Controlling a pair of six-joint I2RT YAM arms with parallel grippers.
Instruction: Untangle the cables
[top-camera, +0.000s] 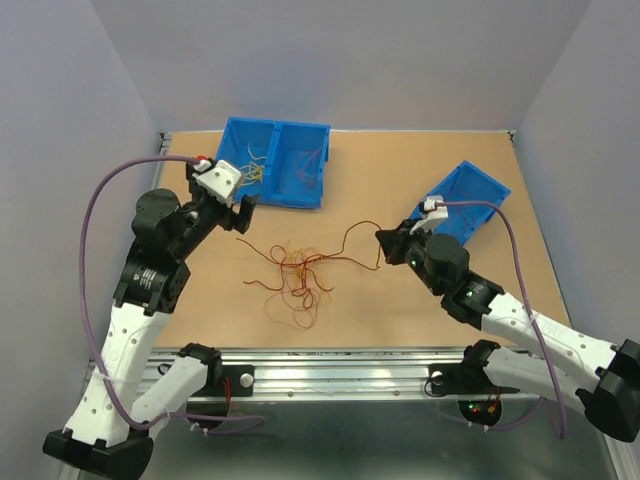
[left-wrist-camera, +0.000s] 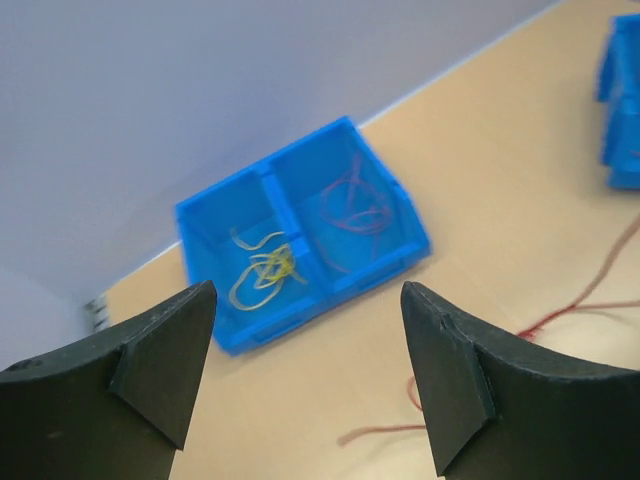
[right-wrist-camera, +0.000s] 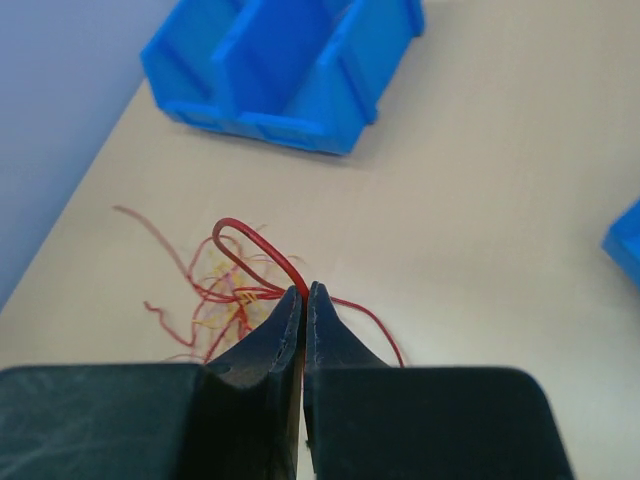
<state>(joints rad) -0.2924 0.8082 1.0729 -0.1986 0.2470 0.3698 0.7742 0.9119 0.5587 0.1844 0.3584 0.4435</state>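
The cables (top-camera: 298, 275) lie in a red, orange and yellow tangle mid-table. One red cable (top-camera: 355, 232) rises from the heap to my right gripper (top-camera: 383, 240). In the right wrist view that gripper (right-wrist-camera: 303, 292) is shut on this red cable (right-wrist-camera: 262, 250), which loops up above the tangle (right-wrist-camera: 225, 300). My left gripper (top-camera: 243, 213) hangs beside the double blue bin (top-camera: 300, 195). It is open (left-wrist-camera: 307, 300) and holds nothing. In the bin, yellow cables (left-wrist-camera: 262, 270) fill one compartment and a magenta-pink cable (left-wrist-camera: 352, 205) the other.
A second blue bin (top-camera: 478, 190) sits at the back right, behind the right arm. Grey walls close the table on three sides. A loose red strand (left-wrist-camera: 560, 310) runs over the table under the left gripper's right finger.
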